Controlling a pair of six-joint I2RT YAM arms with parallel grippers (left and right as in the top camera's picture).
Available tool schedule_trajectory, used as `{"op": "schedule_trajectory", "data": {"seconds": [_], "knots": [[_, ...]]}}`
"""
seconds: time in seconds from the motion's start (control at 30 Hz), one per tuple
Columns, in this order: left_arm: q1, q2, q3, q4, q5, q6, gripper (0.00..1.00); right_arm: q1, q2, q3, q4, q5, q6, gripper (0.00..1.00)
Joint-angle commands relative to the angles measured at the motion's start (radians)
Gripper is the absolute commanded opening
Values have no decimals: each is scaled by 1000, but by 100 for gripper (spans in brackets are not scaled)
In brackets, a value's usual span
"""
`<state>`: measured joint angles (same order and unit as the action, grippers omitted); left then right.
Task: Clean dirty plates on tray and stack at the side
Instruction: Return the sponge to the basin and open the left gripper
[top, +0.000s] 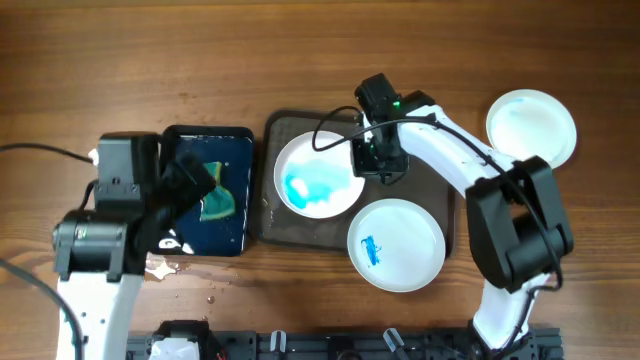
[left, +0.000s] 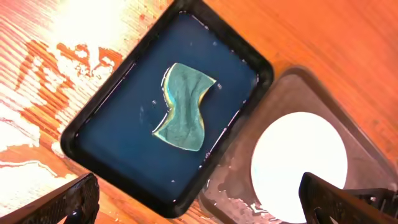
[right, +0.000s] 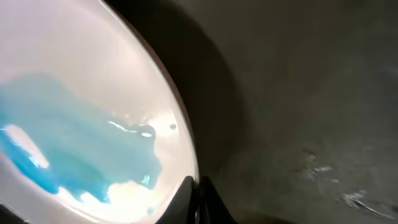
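Item: smeared plate (top: 320, 180), on tray (top: 285, 228), blue wash across it. Right claw (top: 379, 163) narrow, pinching its rim. Left claw (left: 207, 202) wide above sponge (left: 183, 107). Step judged: wiping; next, left claw drops and closes on sponge. Rim pinch visible only from right wrist; third plate (top: 531, 128) on surface (top: 600, 230) only overhead

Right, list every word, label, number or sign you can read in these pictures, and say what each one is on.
No text can be read in any view.
The smeared plate, the other two plates, the grey tray, the sponge and its black tray show no lettering.
The green dot on the right arm is a light, not a sign.
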<state>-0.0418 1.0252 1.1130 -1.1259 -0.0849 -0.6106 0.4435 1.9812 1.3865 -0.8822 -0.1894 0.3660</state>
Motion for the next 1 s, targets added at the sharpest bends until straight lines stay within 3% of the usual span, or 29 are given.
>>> {"op": "schedule_trajectory", "data": {"seconds": [0.0,0.17,0.43,0.47,0.5,0.53,0.6,0.7,0.87,0.97], "knots": [[5,-11,2,-1,-2,5,100,-5,-133,45,3,36,-49,5],[5,58,2,-1,-2,5,100,-5,-249,45,-1,89,-69,5],[5,76,2,-1,-2,5,100,-5,-254,45,-5,90,-27,5],[5,76,2,-1,-2,5,100,-7,-251,45,-23,113,21,39],[5,76,2,-1,-2,5,100,-10,-240,43,-40,139,62,53],[5,76,2,-1,-2,5,100,-11,-224,33,-39,142,77,57],[5,76,2,-1,-1,5,100,-16,-163,12,-31,142,109,54],[5,76,2,-1,-1,5,100,-16,-45,12,6,135,108,40],[5,76,2,-1,-2,5,100,-17,87,12,71,103,135,38],[5,76,2,-1,-2,5,100,-16,118,12,86,102,134,24]]}}
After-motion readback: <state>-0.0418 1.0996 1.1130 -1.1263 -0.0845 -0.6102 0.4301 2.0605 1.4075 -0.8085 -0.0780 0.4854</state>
